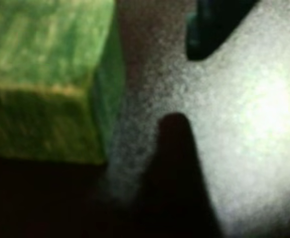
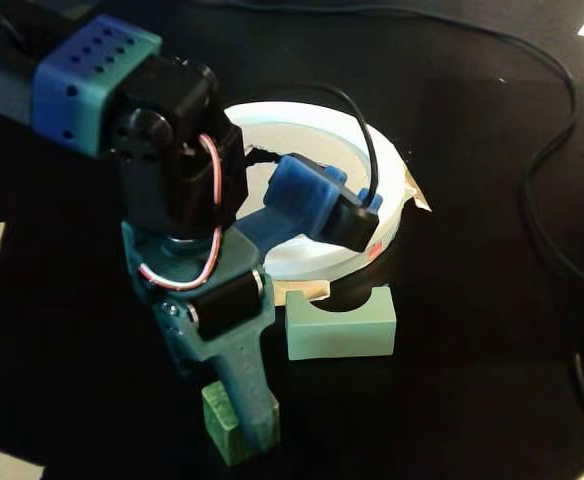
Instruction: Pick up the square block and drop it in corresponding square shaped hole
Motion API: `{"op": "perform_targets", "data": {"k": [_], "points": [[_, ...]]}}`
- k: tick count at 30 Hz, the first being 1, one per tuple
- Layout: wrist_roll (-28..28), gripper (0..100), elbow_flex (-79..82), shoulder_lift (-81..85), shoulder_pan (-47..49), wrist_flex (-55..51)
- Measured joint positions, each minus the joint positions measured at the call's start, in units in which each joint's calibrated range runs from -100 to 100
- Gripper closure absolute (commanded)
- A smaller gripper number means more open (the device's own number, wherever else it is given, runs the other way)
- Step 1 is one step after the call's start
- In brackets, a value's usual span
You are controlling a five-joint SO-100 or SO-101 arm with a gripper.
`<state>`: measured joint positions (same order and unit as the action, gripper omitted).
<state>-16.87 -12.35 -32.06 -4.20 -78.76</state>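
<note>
In the fixed view, reading from the left, the gripper (image 2: 244, 432) stood nose-down on the dark table (image 2: 472, 380), low at the bottom of the picture, and the square block (image 2: 220, 418) sat right against its left flank, touching or very nearly so. Whether the jaws had it pinched or merely stood beside it I could not tell; the second finger was hidden. The wrist view was blurred but agreed: the green cube (image 1: 48, 79) filled the upper left, with one dark fingertip (image 1: 177, 144) just to its right and a clear strip between them. Further right lay the pale notched block (image 2: 340, 323), and beyond it, up the table, the white-rimmed round panel (image 2: 302, 255), its square hole masked by the arm. My read: the carry ran up and rightward.
</note>
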Motion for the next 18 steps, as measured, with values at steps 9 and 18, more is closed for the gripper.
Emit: {"op": "perform_targets", "data": {"k": [9,18], "points": [[0.0,37,0.0,0.0,0.1,0.0],[0.0,68,0.0,0.0,0.1,0.0]]}}
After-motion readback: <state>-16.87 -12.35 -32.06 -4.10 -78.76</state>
